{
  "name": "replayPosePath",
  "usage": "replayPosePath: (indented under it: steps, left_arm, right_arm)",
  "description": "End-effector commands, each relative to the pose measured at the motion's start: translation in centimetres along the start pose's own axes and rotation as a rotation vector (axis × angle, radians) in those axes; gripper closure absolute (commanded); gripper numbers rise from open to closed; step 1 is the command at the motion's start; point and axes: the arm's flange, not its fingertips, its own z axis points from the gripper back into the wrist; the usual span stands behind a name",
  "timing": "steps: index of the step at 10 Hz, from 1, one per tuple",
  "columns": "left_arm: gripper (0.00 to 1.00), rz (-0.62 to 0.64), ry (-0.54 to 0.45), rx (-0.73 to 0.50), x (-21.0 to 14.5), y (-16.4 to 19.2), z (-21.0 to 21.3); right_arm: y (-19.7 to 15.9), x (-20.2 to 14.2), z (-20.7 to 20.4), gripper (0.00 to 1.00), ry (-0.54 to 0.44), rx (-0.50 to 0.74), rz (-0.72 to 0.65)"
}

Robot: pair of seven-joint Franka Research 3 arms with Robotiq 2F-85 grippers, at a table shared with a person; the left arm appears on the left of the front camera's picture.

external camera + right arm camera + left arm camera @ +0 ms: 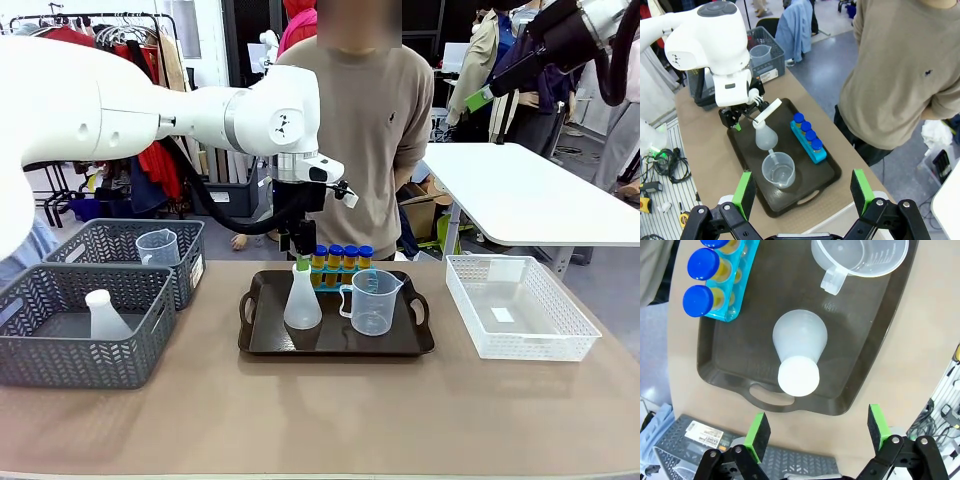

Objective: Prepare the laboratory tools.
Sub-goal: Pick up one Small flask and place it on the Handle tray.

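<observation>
white arm (pixel 150 115), black gripper (pixel 817 432), green pads (pixel 759 430)

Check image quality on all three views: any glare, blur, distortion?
Front: sharp, even light, soft shadows under the tray. Left wrist: faint glare on tray beside the flask, edges bowed by wide angle. Right wrist: sharp on the beaker, strong wide-angle stretch.

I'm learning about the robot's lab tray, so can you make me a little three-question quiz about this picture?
1. How many blue-capped orange tubes stand in the turquoise rack?
2. True or false: the white translucent conical flask lies tipped over on the dark brown plastic tray.
3. The left end effector above the flask is: A) open, B) shut on the flask.

Key:
1. Four.
2. False: it stands upright, beside the clear plastic handled measuring beaker.
3. A.
</observation>
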Motion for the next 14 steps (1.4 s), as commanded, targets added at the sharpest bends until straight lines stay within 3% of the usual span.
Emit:
replayPosePath:
  steps: [1, 5, 14]
  left_arm:
    - [0.00, 0.003, 0.001, 0.005, 0.0, 0.2, 0.0]
    - [0.00, -0.001, -0.003, -0.002, 0.2, 0.1, -0.1]
    - [0.00, 0.130, -0.337, -0.015, -11.6, 0.2, 15.3]
  right_arm:
    - [0.1, 0.1, 0.0, 0.00, -0.009, 0.004, 0.001]
    - [0.1, 0.1, 0.0, 0.00, -0.009, 0.004, 0.001]
    - [0.1, 0.1, 0.0, 0.00, -0.009, 0.004, 0.001]
